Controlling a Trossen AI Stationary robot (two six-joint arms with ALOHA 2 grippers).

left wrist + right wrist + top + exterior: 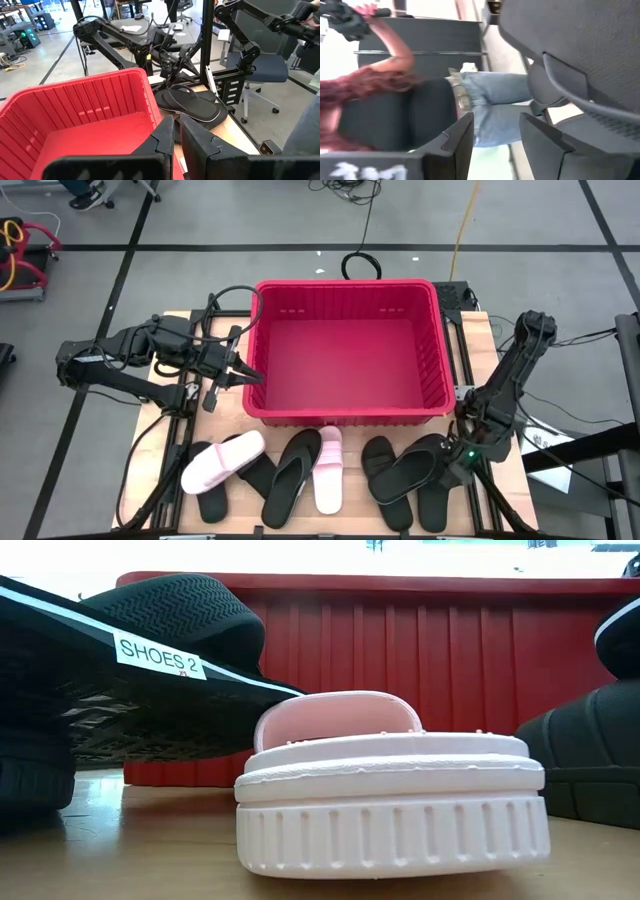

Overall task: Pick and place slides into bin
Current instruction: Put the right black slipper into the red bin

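The red bin (345,350) stands at the table's middle and holds nothing. Several slides lie along the near edge: a pink one (222,460) resting on a black one (215,498), a black one (291,476) beside a second pink one (328,470), and black ones (392,470) at the right. My left gripper (243,374) is shut and empty at the bin's left wall (75,100). My right gripper (455,452) is open, low at the rightmost black slide (432,475), which shows close beside one finger in the right wrist view (580,75). My right gripper's one finger (545,140) stands right next to the black slide's strap (565,90). Nothing shows between the two fingers. Whether the finger touches the slide cannot be told.
In the low view the pink slide (390,790) lies in front of the bin's near wall (420,650), and a black slide labelled "SHOES 2" (150,650) leans over at the left. A person (385,80) sits beyond the table. Cables lie along the table's left side (150,470).
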